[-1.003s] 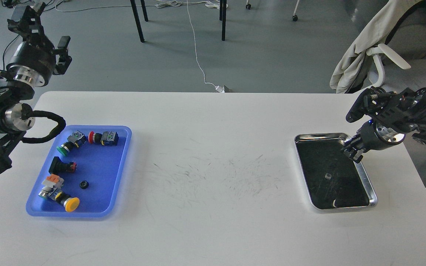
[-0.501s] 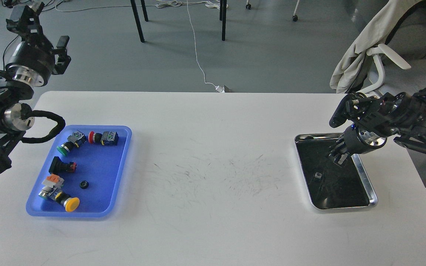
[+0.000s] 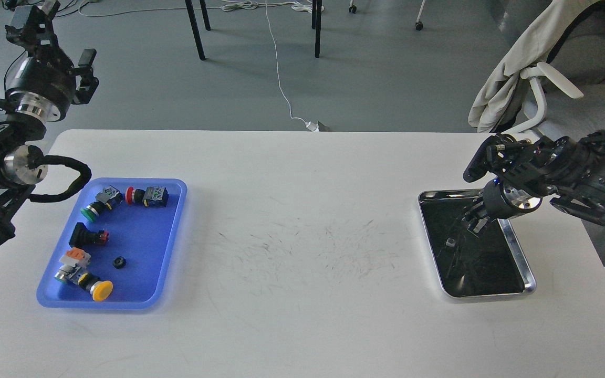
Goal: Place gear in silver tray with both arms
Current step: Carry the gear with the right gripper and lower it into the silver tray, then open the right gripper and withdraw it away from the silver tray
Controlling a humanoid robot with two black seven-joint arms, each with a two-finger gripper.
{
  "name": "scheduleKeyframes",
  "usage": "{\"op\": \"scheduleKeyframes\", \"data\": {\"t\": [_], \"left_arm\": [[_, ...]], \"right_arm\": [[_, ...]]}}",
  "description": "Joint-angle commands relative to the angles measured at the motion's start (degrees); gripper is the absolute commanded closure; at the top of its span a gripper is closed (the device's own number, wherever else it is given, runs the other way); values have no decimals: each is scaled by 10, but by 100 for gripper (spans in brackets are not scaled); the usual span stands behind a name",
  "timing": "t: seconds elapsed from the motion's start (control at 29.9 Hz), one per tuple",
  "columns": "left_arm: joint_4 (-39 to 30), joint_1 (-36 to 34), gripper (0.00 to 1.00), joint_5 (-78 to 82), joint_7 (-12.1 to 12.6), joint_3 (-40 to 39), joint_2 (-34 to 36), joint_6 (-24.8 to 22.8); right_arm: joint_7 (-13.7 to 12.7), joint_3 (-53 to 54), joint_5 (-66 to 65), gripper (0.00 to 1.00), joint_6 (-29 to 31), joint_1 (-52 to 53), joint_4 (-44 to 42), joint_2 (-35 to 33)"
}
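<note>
While the right gripper (image 3: pixel 473 219) has moved from the right rim of the silver tray (image 3: pixel 518 247) inward over its far part during the last second, the left gripper (image 3: pixel 29 21) stays raised far off the table (image 3: pixel 302 315). The left pair of jaws is spread wide; whether the right pair is spread I cannot tell. The small black gear (image 3: pixel 119 262) lies in the blue tray (image 3: pixel 174 231), so I judge the transfer not begun.

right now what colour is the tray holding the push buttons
Blue, seen clearly in the head view: the plastic tray on the table's left side.
</note>
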Motion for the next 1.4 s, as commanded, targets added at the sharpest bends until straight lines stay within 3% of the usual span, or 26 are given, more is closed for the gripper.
{"op": "scheduleKeyframes", "data": {"t": [0.0,0.07,0.17,0.23,0.27,0.6,0.67,0.77,0.87,0.94,1.04,1.14,1.37], "left_arm": [[0,1,1,0,0,0,4,0],[0,1,2,0,0,0,5,0],[0,1,2,0,0,0,5,0],[0,1,1,0,0,0,5,1],[0,1,2,0,0,0,5,1],[0,1,2,1,0,1,5,2],[0,1,2,3,0,5,9,1],[-1,1,1,8,0,11,22,-9],[-3,0,1,8,0,28,35,-27],[-9,0,1,9,0,30,49,-35],[-45,0,1,13,0,33,77,-37],[-102,-5,1,14,0,84,114,-35],[-159,0,1,20,0,120,141,-39]], "right_arm": [[0,2,1,97,1,0,-1,16],[0,2,2,94,1,0,0,16],[0,2,5,80,1,0,0,16],[0,4,8,59,1,1,1,14],[0,7,8,56,1,1,1,13],[0,18,11,54,2,4,3,5],[0,42,27,47,3,3,-2,4],[0,71,61,44,5,2,-2,-5],[0,95,89,31,5,3,-4,-13],[0,109,100,29,5,5,-1,-30],[0,139,109,27,5,7,0,-50],[0,183,127,25,5,6,3,-74],[0,263,226,20,2,-14,6,-127]]}}
